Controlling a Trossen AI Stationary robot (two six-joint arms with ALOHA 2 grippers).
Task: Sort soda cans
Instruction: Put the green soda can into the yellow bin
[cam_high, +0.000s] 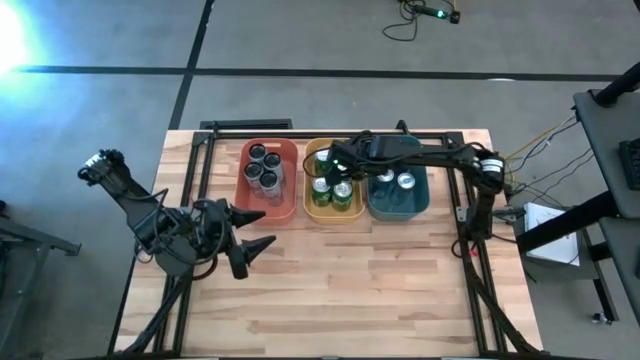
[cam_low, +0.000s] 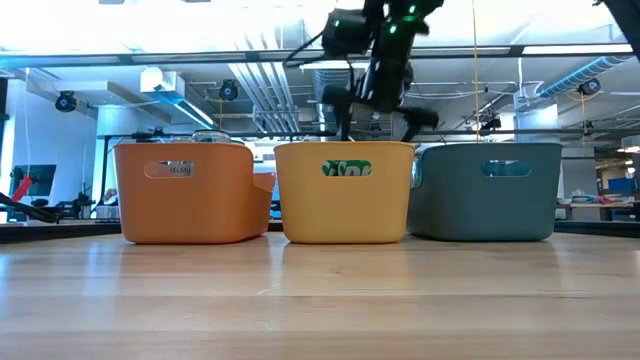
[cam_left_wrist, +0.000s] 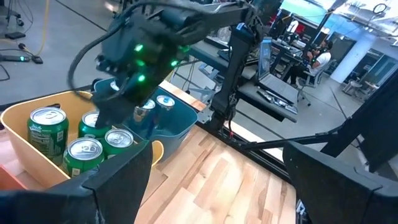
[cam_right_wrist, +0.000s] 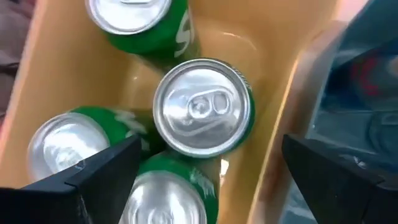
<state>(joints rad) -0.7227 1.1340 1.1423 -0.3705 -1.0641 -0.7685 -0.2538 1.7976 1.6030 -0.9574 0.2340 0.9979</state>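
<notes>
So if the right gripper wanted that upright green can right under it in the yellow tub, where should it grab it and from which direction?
Grip the green can across its round body just below the silver rim, coming straight down from above. It stands upright with other green cans close beside it and the yellow tub wall nearby, so a side approach looks blocked. The right gripper is open above it.

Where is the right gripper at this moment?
In the high view, the right gripper hangs over the yellow tub in the middle of the row, jaws open above the green cans, between the red tub and teal tub.
</notes>
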